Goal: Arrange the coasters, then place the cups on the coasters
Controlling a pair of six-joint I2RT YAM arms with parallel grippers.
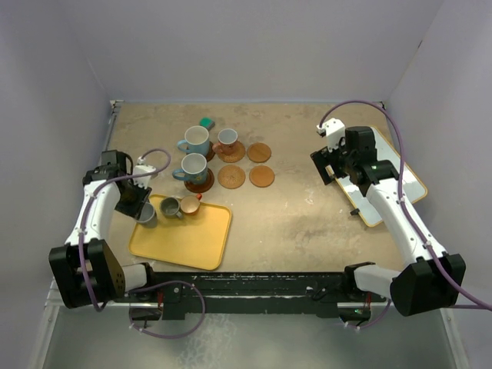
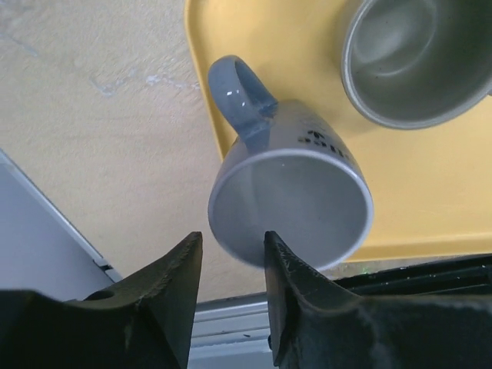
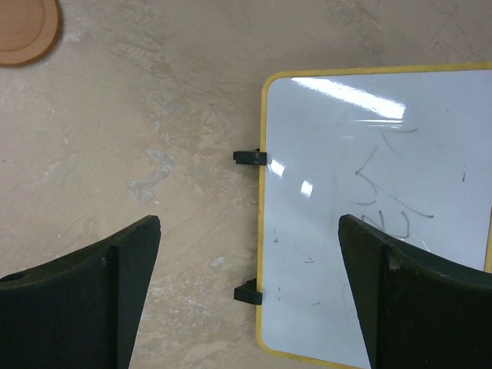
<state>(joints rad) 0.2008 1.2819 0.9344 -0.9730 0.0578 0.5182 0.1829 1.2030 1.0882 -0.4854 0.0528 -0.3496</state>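
Step now looks like: you grab grey mug (image 2: 292, 207) at left edge of yellow tray (image 2: 430, 192). Left end effector (image 2: 231, 240) part way apart, one finger each side of mug rim, no squeeze seen. Next: pinch rim, lift straight up, carry to bare coaster (image 1: 231, 176) (three bare ones wait). Tray also holds small olive mug (image 1: 171, 207), small orange mug (image 1: 189, 204). Right end effector (image 3: 247, 223) wide apart, holding nothing, over table (image 3: 154, 115) by whiteboard (image 3: 369, 215).
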